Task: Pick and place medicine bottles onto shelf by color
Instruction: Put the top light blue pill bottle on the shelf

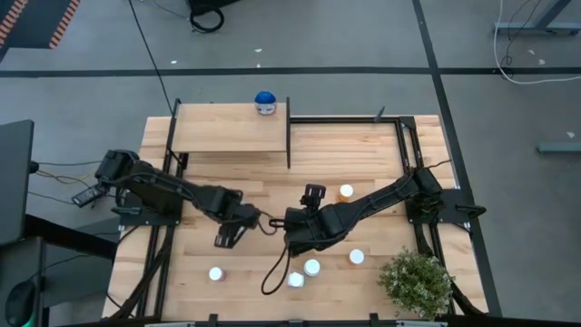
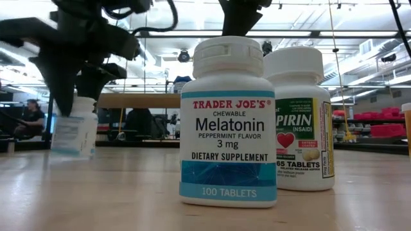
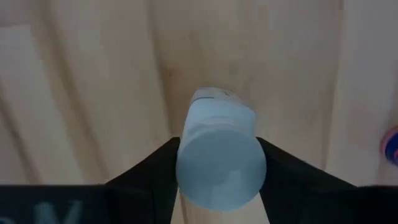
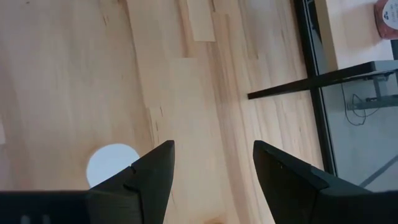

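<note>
We had the left pincer (image 3: 217, 171) set around a small white-capped bottle (image 3: 221, 158), one dark finger at each side of its round cap, the jaws narrowed to about its width and holding it. The bottle hung upright clear of the table (image 1: 363, 154), its long axis running straight up into the pincer, so we judged the coming move to be a carry and a plain set-down. In the low view the same bottle (image 2: 74, 125) showed a pale body with a paper label, under the dark fingers.

The right pincer (image 4: 211, 177) hung wide and empty above the planks near the table's middle, a white cap (image 4: 112, 163) just beside one finger.

The shelf (image 1: 231, 127), a light-wood board on a black frame, lay at the far left of the table, on the left arm's side, so that arm was the nearer for the placing. A blue-topped bottle (image 1: 265, 102) already stood at its far edge. Other white caps sat in a loose group at the near side, one orange-bodied bottle (image 1: 346, 192) farther back. Close to the low camera stood a smooth white melatonin bottle (image 2: 228, 122) with a ribbed cap, an aspirin bottle (image 2: 298, 119) just behind it.
</note>
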`<state>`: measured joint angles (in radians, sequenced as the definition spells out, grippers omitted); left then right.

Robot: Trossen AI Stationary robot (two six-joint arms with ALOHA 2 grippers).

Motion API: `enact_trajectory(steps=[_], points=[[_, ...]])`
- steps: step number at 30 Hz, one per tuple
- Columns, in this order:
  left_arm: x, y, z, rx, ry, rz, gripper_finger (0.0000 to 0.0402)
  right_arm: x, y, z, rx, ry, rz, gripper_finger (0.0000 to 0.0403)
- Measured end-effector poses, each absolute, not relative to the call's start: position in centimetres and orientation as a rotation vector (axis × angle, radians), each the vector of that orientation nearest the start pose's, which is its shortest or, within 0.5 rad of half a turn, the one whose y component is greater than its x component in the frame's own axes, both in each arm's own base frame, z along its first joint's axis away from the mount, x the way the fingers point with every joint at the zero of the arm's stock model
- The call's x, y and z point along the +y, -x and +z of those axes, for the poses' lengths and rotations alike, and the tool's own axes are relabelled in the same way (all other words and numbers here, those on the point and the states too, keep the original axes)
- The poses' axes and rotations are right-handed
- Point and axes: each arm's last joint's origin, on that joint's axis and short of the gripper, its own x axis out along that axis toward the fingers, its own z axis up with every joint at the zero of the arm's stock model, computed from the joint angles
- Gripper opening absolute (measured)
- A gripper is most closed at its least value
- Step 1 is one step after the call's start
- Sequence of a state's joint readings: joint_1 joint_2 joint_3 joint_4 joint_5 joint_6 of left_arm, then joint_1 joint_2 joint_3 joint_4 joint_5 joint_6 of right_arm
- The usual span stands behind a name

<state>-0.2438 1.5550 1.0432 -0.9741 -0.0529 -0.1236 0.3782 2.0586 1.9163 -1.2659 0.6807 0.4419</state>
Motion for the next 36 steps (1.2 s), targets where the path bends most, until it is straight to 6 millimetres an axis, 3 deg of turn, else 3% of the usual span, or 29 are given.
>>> enact_trajectory(steps=[4, 8, 12, 16, 28, 36], points=[[-4.8, -26.0, 22.7, 1.435, -0.076, -0.025, 0.0194, 13.4, -38.7, 27.2, 1.116, 0.331, -0.502, 0.0225], [-2.9, -26.1, 26.5, 1.374, -0.087, 0.028, 0.0176, 13.7, -38.5, 27.2, 1.118, 0.335, -0.498, 0.0225], [-0.1, -25.9, 30.1, 1.363, -0.172, 0.150, 0.0178, 13.8, -38.5, 27.2, 1.116, 0.341, -0.496, 0.0225], [3.2, -25.6, 32.3, 1.356, -0.155, 0.215, 0.0200, 13.8, -38.5, 27.2, 1.113, 0.341, -0.499, 0.0225], [13.3, -22.7, 34.6, 1.349, -0.142, 0.377, 0.0186, 14.0, -38.8, 27.3, 1.081, 0.319, -0.495, 0.0225], [17.4, -20.8, 34.3, 1.334, -0.085, 0.410, 0.0200, 14.1, -39.2, 27.4, 1.038, 0.286, -0.488, 0.0225]])
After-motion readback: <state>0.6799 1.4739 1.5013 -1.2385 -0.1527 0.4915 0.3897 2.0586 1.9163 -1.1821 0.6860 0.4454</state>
